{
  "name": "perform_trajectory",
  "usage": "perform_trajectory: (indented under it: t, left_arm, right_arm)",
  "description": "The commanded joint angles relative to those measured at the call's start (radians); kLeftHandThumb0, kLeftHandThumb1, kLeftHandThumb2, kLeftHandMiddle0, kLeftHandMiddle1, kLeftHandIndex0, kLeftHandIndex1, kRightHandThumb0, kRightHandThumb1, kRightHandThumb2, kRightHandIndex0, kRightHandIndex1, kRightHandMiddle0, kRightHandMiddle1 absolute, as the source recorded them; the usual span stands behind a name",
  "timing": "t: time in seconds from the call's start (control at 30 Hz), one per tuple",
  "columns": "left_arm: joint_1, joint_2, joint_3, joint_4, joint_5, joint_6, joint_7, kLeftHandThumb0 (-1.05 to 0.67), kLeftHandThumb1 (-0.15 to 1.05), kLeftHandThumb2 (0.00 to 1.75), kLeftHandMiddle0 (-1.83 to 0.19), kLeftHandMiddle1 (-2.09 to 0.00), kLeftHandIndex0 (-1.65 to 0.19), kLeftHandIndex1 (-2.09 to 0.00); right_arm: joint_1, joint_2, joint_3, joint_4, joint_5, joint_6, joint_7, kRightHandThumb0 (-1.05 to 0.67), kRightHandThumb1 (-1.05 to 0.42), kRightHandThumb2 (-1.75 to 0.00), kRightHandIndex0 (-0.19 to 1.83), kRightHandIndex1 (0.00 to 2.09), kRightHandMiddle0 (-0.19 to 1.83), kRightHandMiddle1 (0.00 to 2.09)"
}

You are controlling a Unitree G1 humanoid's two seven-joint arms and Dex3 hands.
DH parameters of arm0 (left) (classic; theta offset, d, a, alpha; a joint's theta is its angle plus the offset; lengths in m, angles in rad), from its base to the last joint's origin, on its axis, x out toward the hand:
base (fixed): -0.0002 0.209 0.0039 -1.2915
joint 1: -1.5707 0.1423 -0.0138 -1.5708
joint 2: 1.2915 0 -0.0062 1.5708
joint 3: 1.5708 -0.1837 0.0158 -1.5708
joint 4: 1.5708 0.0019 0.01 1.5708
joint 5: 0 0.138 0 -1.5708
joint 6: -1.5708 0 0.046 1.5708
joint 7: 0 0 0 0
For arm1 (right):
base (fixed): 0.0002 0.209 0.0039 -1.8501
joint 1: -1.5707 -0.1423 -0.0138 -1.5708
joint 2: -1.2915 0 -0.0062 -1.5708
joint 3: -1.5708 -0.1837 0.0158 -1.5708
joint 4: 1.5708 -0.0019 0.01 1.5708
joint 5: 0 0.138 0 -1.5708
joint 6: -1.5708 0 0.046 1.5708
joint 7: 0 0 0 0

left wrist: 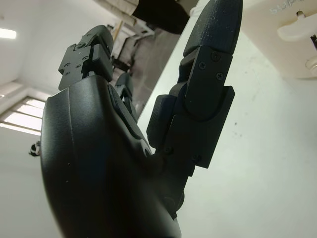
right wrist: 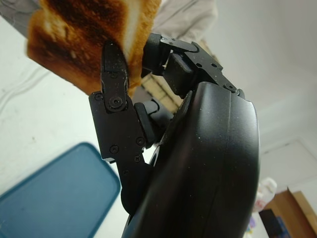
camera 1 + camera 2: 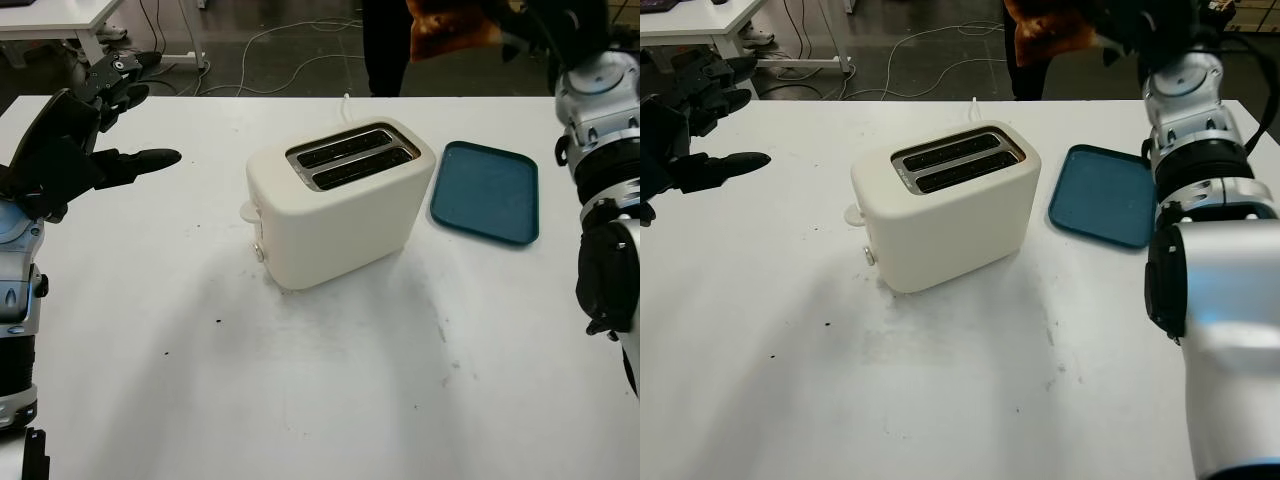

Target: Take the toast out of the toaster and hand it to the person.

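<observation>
- Toast (image 2: 84, 39) sits pinched in the right hand's fingers (image 2: 115, 87), 1 finger on its browned face and others behind, gripping near 1 edge of the slice.
- Judged from its dark, dry crust, it should be light, stiff and brittle; a hard squeeze could crack or crumble it, so a gentle hold across the 2 flat faces looks safest, with most of the slice left free for the person to take.
- The right hand (image 3: 530, 35) is raised high beyond the bench's far edge, near the right corner, its arm stretched up and forward toward the person (image 3: 385, 45) standing there.
- Below, the toaster (image 3: 340, 205) stands mid-bench with both slots dark, and a blue tray (image 3: 487, 192) lies just beside it on the right.
- The left hand (image 3: 75, 150) hovers open above the bench's left edge, holding nothing.
</observation>
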Motion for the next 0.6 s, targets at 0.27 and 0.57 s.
perform_trajectory:
  t: [0.27, 0.57]
  left_arm:
    - [0.015, -0.001, 0.009, -0.007, -0.007, -0.003, 0.011, -0.87, 0.89, 0.00, 0.00, -0.36, 0.00, -0.35]
    - [0.017, 0.003, 0.007, -0.006, -0.004, -0.009, 0.008, -0.87, 0.90, 0.00, 0.00, -0.35, 0.00, -0.35]
  right_arm:
    - [0.043, 0.029, 0.007, 0.026, -0.023, 0.044, -0.048, -0.30, -0.92, -0.23, 0.95, 1.75, 0.69, 1.75]
    - [0.034, 0.069, 0.019, 0.033, -0.048, 0.121, -0.097, -0.33, -0.92, -0.26, 0.94, 1.75, 0.65, 1.75]
